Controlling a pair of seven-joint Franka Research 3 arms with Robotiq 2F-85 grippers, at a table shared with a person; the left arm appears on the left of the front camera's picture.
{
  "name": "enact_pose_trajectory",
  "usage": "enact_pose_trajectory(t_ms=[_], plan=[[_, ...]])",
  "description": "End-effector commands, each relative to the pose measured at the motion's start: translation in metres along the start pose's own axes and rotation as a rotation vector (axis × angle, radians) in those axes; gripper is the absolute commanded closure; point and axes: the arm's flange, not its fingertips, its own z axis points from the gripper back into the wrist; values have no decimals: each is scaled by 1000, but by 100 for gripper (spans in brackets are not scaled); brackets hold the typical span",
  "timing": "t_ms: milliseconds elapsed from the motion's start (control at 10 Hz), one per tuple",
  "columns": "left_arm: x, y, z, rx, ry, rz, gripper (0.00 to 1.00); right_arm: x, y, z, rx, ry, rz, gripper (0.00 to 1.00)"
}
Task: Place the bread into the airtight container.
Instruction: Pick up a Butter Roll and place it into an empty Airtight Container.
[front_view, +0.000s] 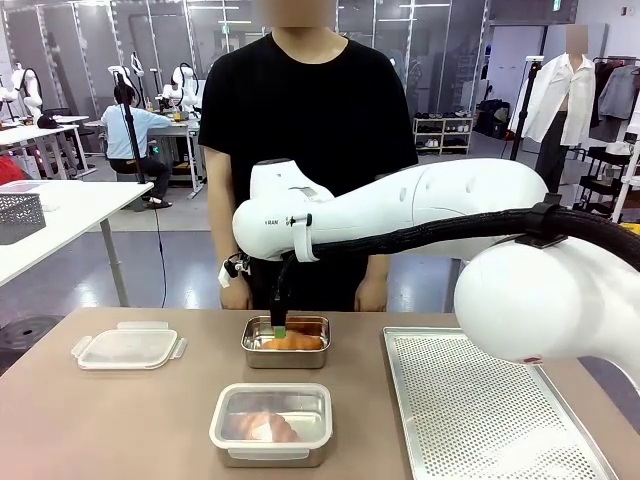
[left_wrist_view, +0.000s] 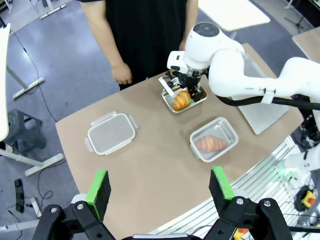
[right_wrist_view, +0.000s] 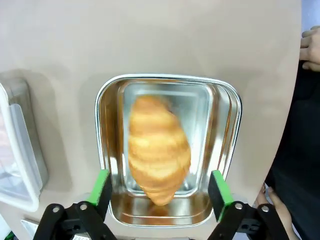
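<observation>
In the centre of the front view, the right tool (front_view: 280, 326) hangs over the open metal container (front_view: 286, 342), jaws spread wide to either side of the croissant (right_wrist_view: 159, 156), no longer gripping it. The left tool (left_wrist_view: 160, 189) is also open, holding nothing. A lidded airtight container (front_view: 270, 424) already holds another croissant; its closed lid could block placement, and squeezing risks crushing the pastry.
</observation>
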Motion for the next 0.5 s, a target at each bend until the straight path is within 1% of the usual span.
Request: enact_pose_trajectory(t_ms=[0, 100, 200, 400], plan=[[0, -1, 1, -3, -2, 2, 0, 8, -7, 3, 28, -6, 15, 0], [0, -1, 1, -3, -2, 2, 0, 10, -6, 2, 27, -8, 15, 0], [0, -1, 1, -3, -2, 2, 0, 1, 0, 0, 4, -1, 0, 0], [0, -1, 1, -3, -2, 2, 0, 1, 0, 0, 4, -1, 0, 0]])
